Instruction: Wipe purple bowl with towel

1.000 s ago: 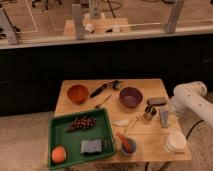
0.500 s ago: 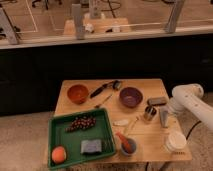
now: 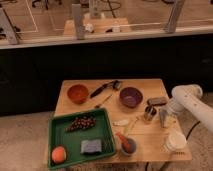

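- The jaws belong to the gripper [image 3: 164, 119], which hangs nose-down over the right end of the table [image 3: 150, 150], at the end of the white arm [image 3: 192, 100]. I cannot tell whether they are apart or together, and nothing seems to be carried in them.
- The table holds everything. A green tray [image 3: 55, 145] fills its near-left corner, well apart from the work.
- The purple bowl [image 3: 131, 97] sits upright toward the far side, around the middle. It lies to the picture's left of the gripper and a little farther back, with a dark grey block [image 3: 157, 101] between them.
- The towel [image 3: 121, 122] lies flat in front of the purple bowl, near it but not touching, and not yet picked up.
- The turning relation, as I judge it: the towel lies across the table from the gripper, toward the picture's left at about the same depth. Its long axis seems to run roughly along that same line. A small metal can [image 3: 149, 113] stands almost directly in the way.
- Against the frames of a second and half a second ago, nothing on the table has shifted. The arm keeps nearly the same pose, the gripper perhaps a shade lower.
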Tool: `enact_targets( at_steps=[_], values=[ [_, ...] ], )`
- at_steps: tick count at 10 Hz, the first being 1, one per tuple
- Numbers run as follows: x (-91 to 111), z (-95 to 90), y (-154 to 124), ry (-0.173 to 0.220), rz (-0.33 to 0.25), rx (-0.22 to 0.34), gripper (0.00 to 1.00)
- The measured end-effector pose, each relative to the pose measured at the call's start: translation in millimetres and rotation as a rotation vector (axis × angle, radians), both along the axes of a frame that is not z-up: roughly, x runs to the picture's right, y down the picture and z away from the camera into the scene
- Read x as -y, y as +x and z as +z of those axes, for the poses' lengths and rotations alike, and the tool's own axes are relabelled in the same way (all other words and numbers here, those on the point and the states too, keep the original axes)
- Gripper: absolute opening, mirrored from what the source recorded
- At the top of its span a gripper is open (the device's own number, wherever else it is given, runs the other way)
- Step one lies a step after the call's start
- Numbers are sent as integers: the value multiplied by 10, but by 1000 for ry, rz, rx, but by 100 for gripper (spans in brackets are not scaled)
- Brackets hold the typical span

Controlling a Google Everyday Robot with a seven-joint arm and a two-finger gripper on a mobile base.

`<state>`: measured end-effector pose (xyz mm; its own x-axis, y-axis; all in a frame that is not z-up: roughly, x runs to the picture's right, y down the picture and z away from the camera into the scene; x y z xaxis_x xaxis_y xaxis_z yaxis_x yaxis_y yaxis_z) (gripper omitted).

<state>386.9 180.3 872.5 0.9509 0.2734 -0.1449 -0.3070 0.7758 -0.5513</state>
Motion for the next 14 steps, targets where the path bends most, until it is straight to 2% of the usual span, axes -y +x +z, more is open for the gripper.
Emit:
enact_targets(
  at_steps=[4, 5, 8, 10, 12, 13, 14],
  values=[
    [-70, 37, 13, -16, 14, 8, 79],
    [-81, 42, 19, -21, 15, 8, 75],
    [-102, 66, -2, -44, 16, 12, 44],
    [-101, 74, -10, -48, 17, 16, 32],
    [-96, 60, -12, -50, 16, 17, 12],
    [-88, 61, -7, -51, 10, 14, 7],
    [-91, 58, -16, -53, 11, 16, 6]
  ],
)
